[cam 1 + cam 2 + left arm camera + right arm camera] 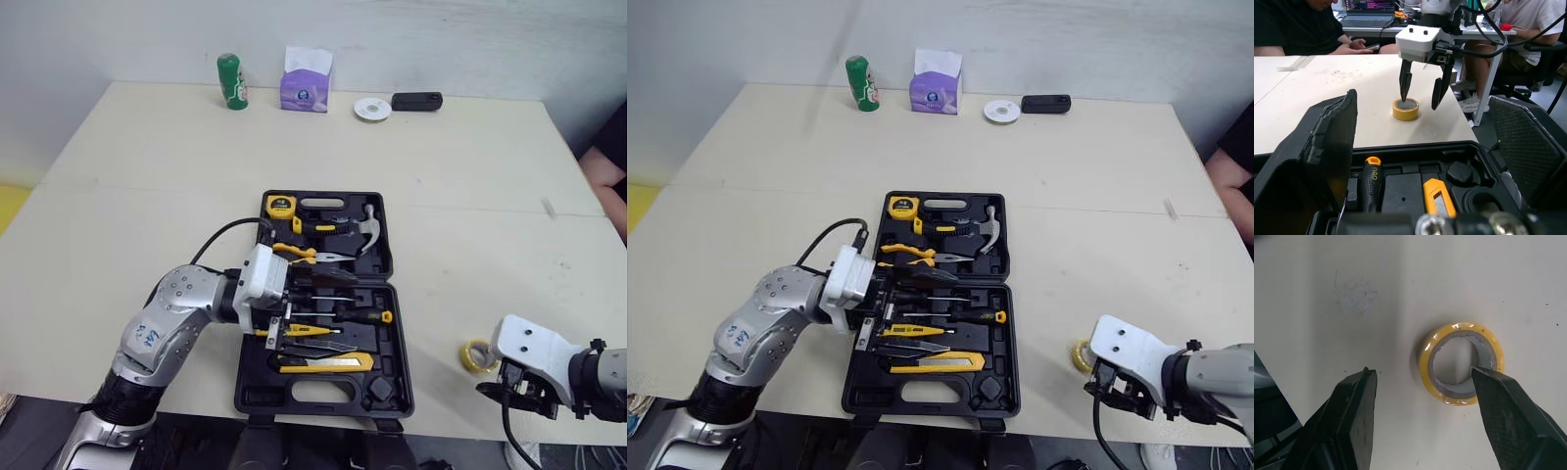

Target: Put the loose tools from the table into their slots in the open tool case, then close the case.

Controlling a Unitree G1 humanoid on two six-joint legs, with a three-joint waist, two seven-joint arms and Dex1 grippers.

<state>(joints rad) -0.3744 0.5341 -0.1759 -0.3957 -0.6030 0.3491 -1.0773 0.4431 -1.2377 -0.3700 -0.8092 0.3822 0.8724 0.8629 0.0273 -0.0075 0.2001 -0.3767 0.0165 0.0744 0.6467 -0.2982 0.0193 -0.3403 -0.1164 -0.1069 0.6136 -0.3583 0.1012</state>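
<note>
The right jaws are hanging open over the tape roll [1404, 113] on the worktop [147, 196], at four o'clock from the tool case [258, 397]. One finger is over its hole, probably to pinch the ring's wall. The left jaws are hovering open above the case.

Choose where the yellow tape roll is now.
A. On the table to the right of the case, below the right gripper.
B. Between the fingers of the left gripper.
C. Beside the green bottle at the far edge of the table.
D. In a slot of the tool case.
A: the yellow tape roll lies flat on the table, to the right of the tool case, with the open right gripper just above it.
</note>
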